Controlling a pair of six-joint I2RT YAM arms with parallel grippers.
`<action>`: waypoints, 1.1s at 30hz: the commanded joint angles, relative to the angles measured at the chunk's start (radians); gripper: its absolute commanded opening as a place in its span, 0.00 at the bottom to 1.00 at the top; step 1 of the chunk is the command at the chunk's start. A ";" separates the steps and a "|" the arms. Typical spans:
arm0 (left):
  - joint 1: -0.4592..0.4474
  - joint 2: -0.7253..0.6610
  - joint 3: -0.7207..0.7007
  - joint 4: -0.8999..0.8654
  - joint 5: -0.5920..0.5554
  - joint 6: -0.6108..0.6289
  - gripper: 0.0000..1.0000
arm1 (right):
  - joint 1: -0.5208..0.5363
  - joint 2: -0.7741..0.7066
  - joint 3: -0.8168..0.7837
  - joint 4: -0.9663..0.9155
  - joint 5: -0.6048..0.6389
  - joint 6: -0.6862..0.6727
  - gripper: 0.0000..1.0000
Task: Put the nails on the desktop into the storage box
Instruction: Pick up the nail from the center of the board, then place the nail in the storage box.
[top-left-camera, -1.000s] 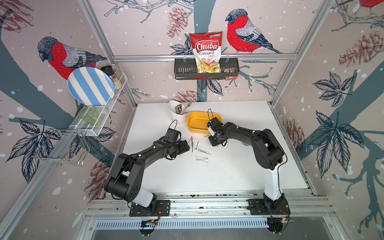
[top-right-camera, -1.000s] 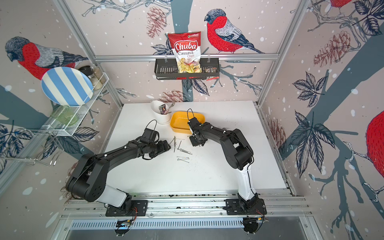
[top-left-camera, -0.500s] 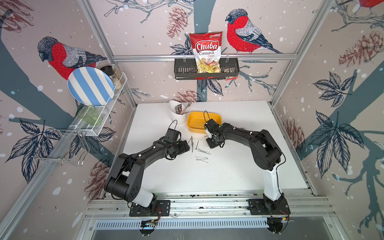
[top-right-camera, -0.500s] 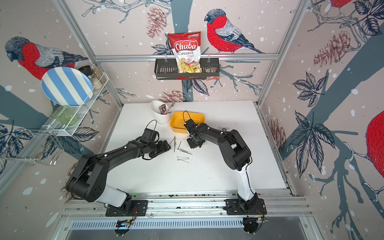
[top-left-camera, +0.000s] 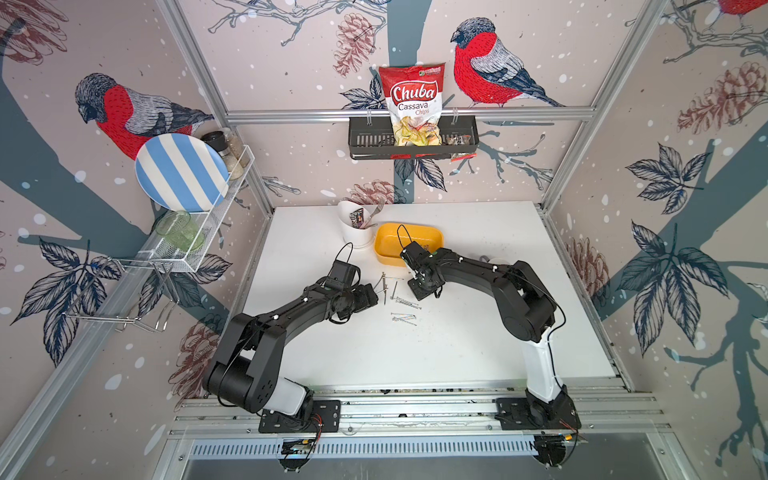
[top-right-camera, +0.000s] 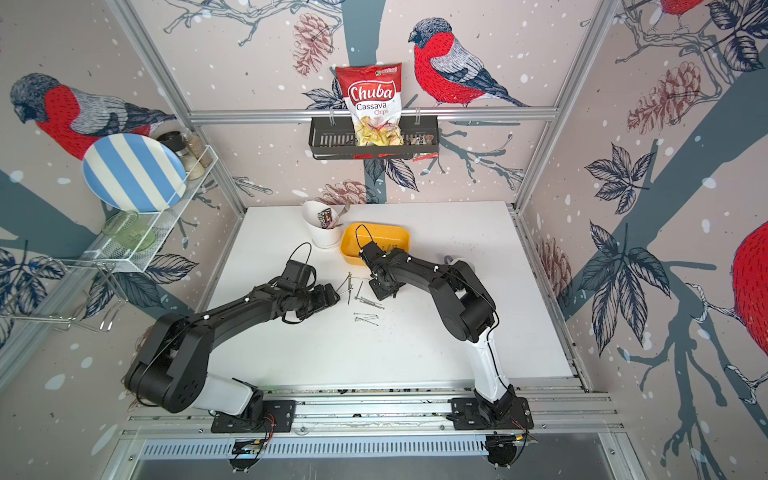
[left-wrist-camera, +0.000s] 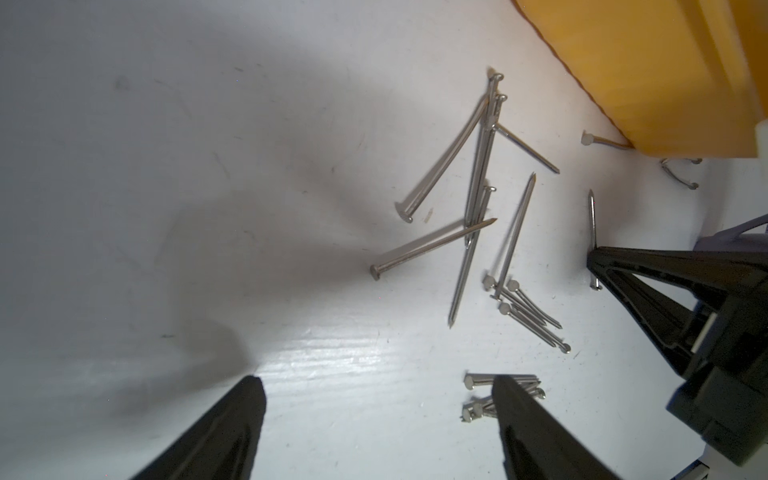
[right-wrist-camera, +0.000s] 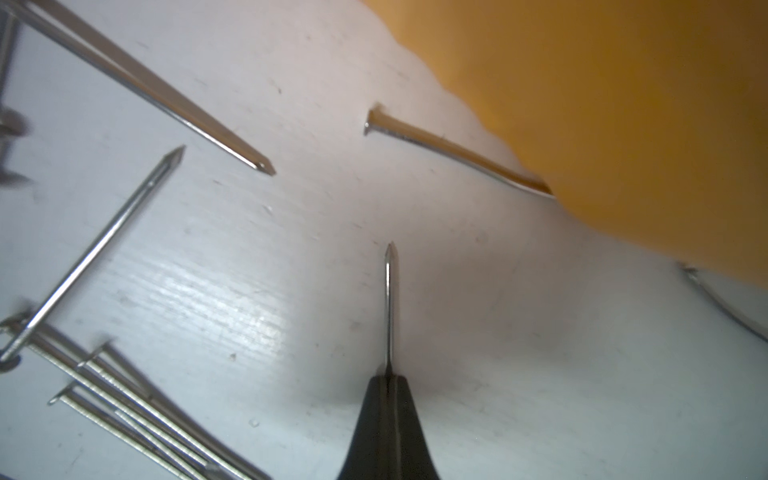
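Right fingers (right-wrist-camera: 388, 390) are clamping a thin grey metal nail (right-wrist-camera: 389, 299); left fingers (left-wrist-camera: 232, 424) are standing apart. Slow lifting is looking wise

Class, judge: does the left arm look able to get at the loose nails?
Probably yes: the left pincer hangs open right by the nails, nothing over them; the right pincer, shut on one nail, stands aside.

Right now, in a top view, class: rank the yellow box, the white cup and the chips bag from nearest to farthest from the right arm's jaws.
1. yellow box: just behind the jaws of the right arm, shut on a nail.
2. white cup: beside the box, on its left.
3. chips bag: up on the back wall.
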 joint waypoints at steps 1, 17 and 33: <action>0.005 -0.010 0.001 0.002 -0.015 0.006 0.88 | 0.003 0.060 0.000 -0.310 -0.170 0.009 0.02; 0.004 -0.017 0.013 0.008 -0.026 -0.010 0.88 | -0.095 -0.069 0.198 -0.325 -0.339 0.030 0.00; 0.004 0.052 0.074 0.017 -0.008 0.001 0.89 | -0.271 -0.086 0.350 -0.181 -0.521 0.145 0.00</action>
